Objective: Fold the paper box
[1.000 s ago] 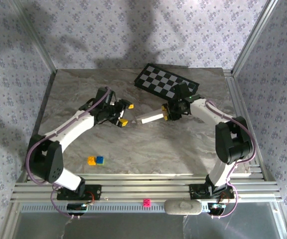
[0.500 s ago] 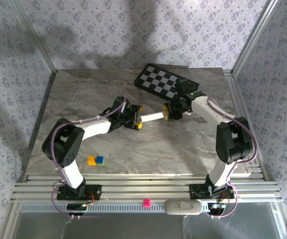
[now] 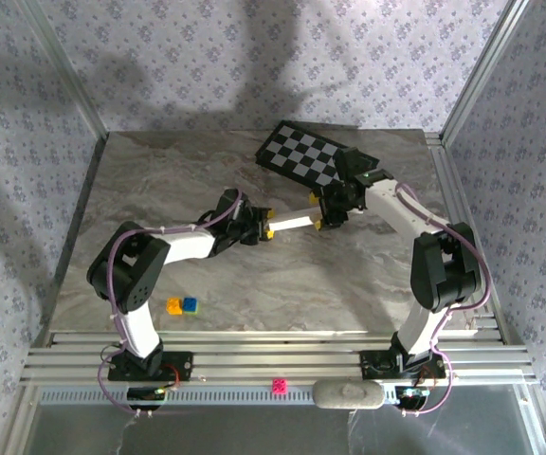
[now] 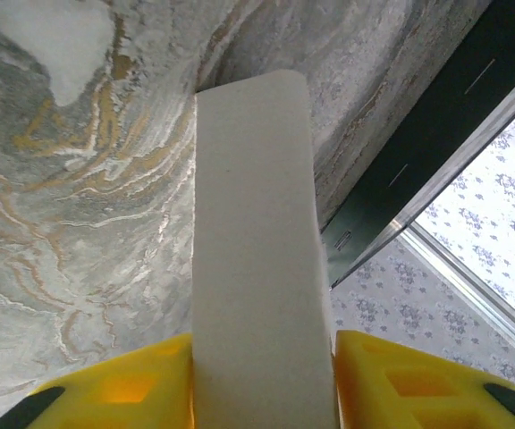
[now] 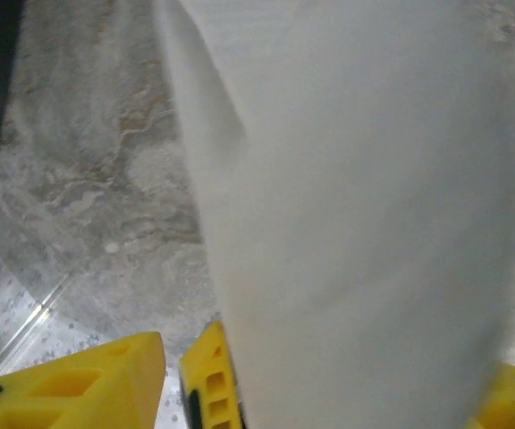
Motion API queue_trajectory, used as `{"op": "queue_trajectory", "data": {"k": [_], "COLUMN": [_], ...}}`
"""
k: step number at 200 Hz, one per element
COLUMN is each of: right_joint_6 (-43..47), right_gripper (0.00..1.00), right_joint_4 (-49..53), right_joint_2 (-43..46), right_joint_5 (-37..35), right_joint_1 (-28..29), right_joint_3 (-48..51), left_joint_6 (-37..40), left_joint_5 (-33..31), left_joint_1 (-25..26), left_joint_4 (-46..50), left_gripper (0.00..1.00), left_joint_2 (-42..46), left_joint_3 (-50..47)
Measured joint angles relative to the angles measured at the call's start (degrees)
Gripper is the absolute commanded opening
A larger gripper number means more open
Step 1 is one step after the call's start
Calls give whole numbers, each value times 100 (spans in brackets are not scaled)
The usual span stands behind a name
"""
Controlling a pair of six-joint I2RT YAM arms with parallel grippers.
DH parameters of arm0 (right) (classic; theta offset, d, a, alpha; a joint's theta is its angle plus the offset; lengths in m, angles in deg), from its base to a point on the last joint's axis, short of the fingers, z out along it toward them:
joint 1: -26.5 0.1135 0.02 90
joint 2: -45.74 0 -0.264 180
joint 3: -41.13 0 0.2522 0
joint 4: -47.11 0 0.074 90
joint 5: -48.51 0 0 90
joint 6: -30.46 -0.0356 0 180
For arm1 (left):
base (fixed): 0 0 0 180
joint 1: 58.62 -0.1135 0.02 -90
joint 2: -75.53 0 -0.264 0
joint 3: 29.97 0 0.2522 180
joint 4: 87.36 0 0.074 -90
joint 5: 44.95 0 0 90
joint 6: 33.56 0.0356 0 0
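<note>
The paper box (image 3: 292, 223) is a narrow white folded piece held off the marble table (image 3: 159, 190) between both arms. My left gripper (image 3: 265, 227) is shut on its left end. In the left wrist view the white box (image 4: 257, 250) runs up between the two yellow fingers (image 4: 123, 393), which touch both its sides. My right gripper (image 3: 320, 212) is opening at the right end. In the right wrist view the box (image 5: 365, 197) is a blurred white face with a yellow finger (image 5: 208, 384) against its left side.
The black-and-white checkered board (image 3: 316, 156) lies at the back, just behind the right gripper. A yellow and a blue brick (image 3: 182, 304) sit near the left arm's base. A pink cube (image 3: 279, 385) rests on the front rail. Patterned walls enclose the table.
The left arm swung right and its gripper, apart from the box a second ago, now clamps the box's left end. The right gripper opened and drifted slightly back.
</note>
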State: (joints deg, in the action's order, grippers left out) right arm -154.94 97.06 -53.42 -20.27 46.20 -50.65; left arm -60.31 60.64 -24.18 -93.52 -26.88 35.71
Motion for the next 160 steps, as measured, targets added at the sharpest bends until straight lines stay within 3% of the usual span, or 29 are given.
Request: {"op": "queue_trajectory", "data": {"k": [54, 96, 117, 144, 160], "right_joint_6": [1779, 4330, 5974, 8347, 9761], "right_gripper": [73, 70, 72, 81, 81], "right_joint_4": [138, -149, -804, -2124, -2439], "right_joint_2": [26, 809, 1596, 2850, 3237], "right_joint_5": [-107, -286, -251, -227, -166], "right_joint_1": [-114, -179, -153, 76, 243], "right_joint_3": [-737, -490, 247, 2140, 2881], "left_joint_6": [-50, -31, -7, 63, 278], "left_joint_5": [216, 719, 1062, 1550, 1812], "left_joint_1": [-321, -763, -979, -1281, -1456], "left_joint_4": [79, 348, 544, 1322, 1766], "left_gripper": [30, 30, 31, 32, 33], "left_joint_2": [190, 597, 852, 1182, 1274], "left_joint_3": [-72, -72, -76, -55, -28]}}
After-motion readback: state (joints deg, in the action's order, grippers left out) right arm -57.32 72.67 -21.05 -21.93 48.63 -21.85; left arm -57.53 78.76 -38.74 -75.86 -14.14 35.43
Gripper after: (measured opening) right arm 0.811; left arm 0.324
